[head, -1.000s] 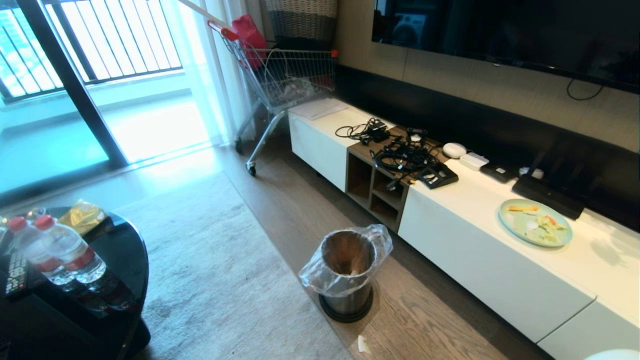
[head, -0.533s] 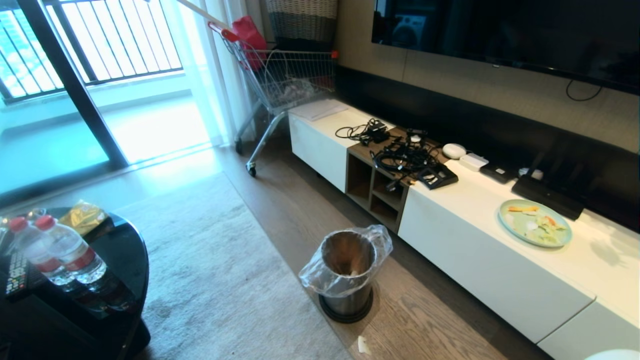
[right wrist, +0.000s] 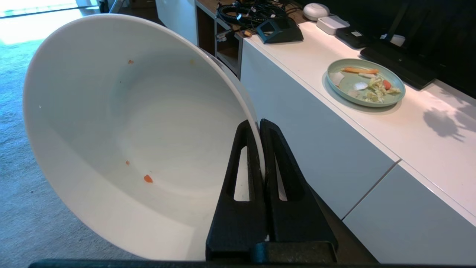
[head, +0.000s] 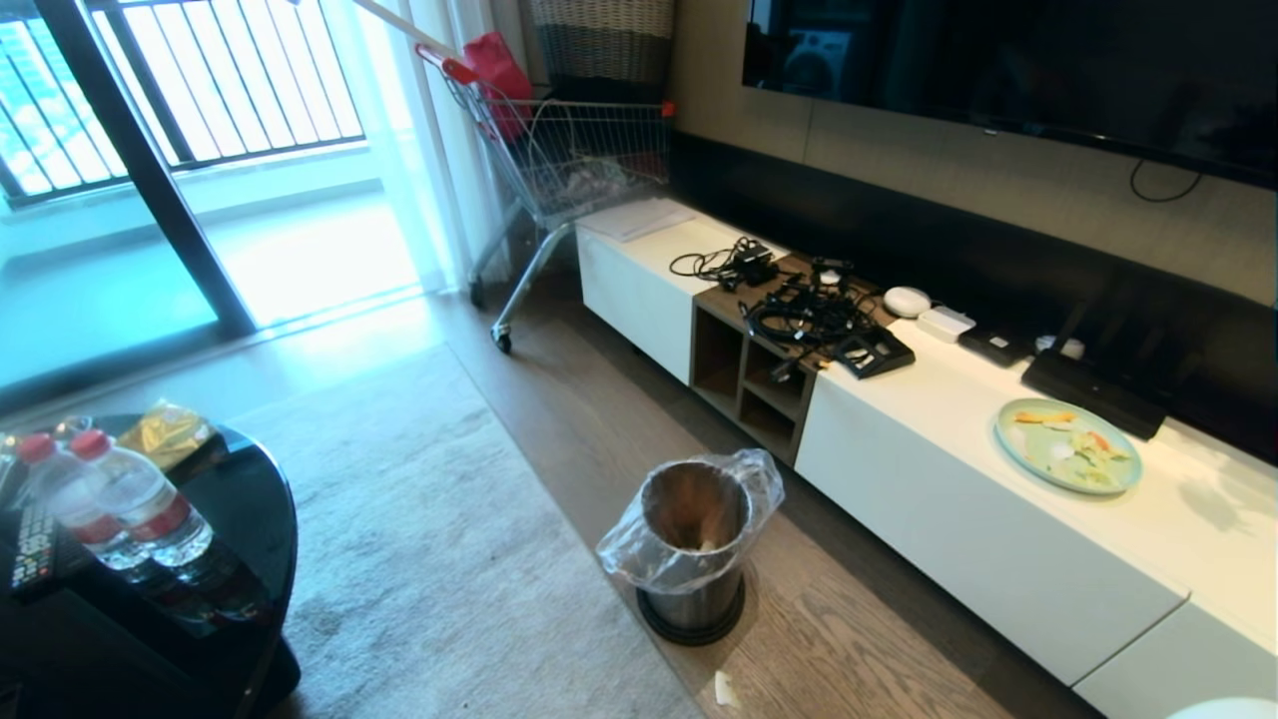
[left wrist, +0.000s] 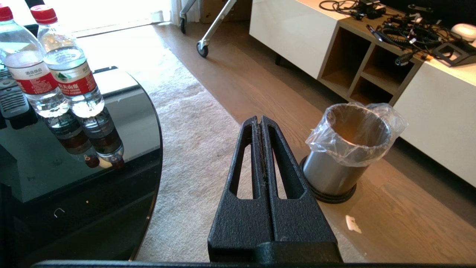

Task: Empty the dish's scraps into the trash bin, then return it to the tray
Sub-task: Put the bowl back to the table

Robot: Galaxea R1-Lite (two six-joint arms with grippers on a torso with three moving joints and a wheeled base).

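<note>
Right tool (right wrist: 259,124) is pinched on the rim of the dish (right wrist: 122,126), one finger inside and one outside, bowl tipped steeply on its side. Almost empty: only a few orange crumbs of scraps (right wrist: 148,178) cling to the inner wall. Trash bin (head: 696,544) stands on the wood floor between the rug and the low white table (head: 958,559), bag liner over its rim, a pale bit visible inside. The tray is in no view, so the return spot can't be judged.

Risks: thin rim grip on a glossy, deep bowl, so any swing or turn of the base could let it slip or rotate in the fingers and drop. The tilted bowl sits close to the white table's front edge in the right wrist view and could clip it on the way. The last crumbs may fall on the floor; one white scrap (head: 725,687) already lies there near the bin. The green plate (head: 1067,444) with leftovers on the table is a wrong-target hazard.

Left tool (left wrist: 260,121) is pressed closed, empty, held high, pointing toward the rug beside the bin. Neither arm shows in the head view.
</note>
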